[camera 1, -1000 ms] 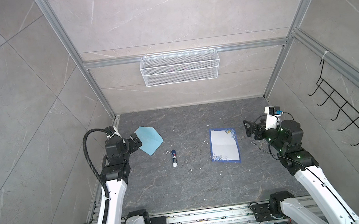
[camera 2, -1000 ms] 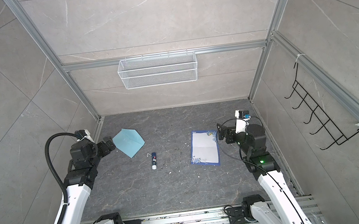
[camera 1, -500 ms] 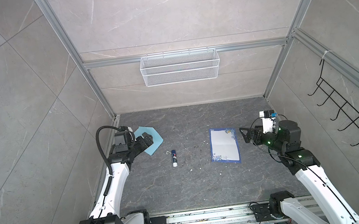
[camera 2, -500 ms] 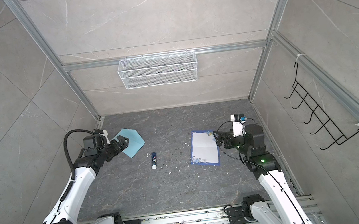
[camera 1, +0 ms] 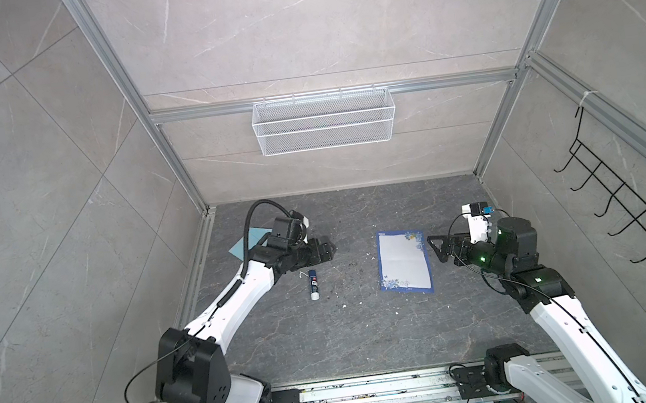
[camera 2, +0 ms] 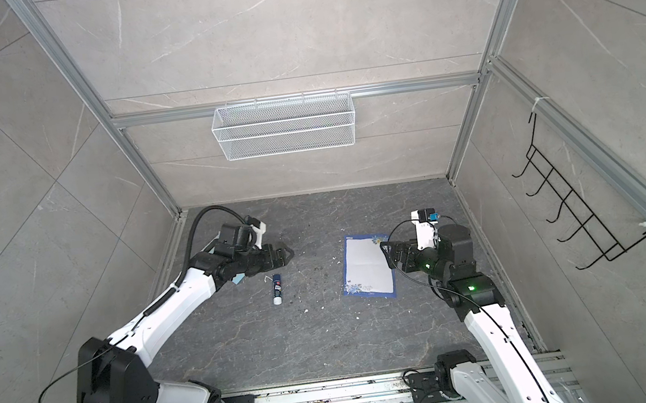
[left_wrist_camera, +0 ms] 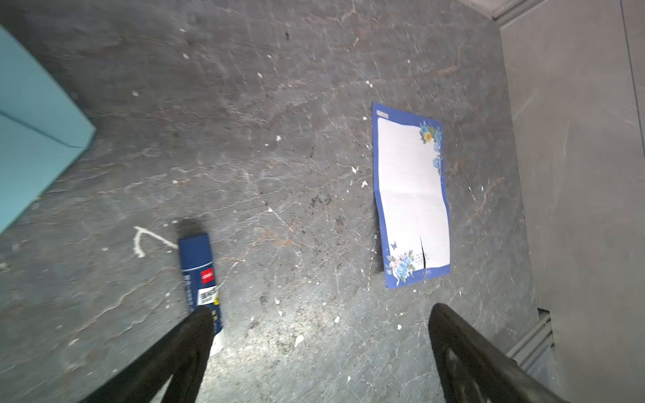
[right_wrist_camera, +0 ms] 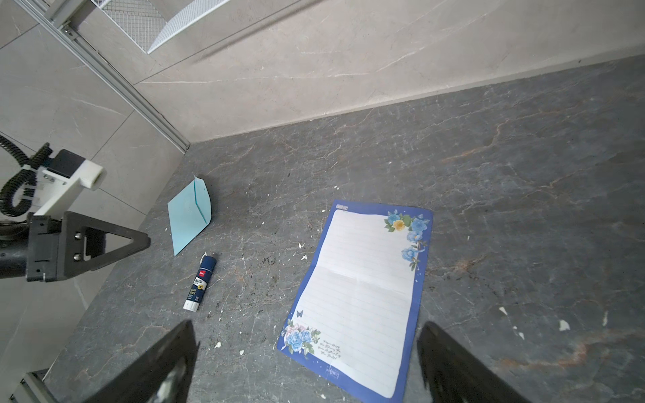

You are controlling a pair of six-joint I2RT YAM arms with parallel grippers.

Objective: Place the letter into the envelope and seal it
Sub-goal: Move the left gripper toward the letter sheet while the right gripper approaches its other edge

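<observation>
We see left pincer (left_wrist_camera: 321, 310) and right pincer (right_wrist_camera: 306, 325) apart, empty; letter (camera 1: 404, 261) flat right of centre, envelope (right_wrist_camera: 188, 216) far left; letter looks thin, floppy, tearable, so pinch an edge

A white wire basket (camera 1: 324, 121) is hung on the pale grey tiled back wall (camera 1: 312, 24). Below the basket, a dark grey stone-patterned table (camera 1: 372, 343), flecked with white crumbs, is seen. Right of the basket, a black hook rack (camera 1: 627, 198) is mounted on the side wall. Aluminium profiles (camera 1: 197, 112) are fitted beside it.
</observation>
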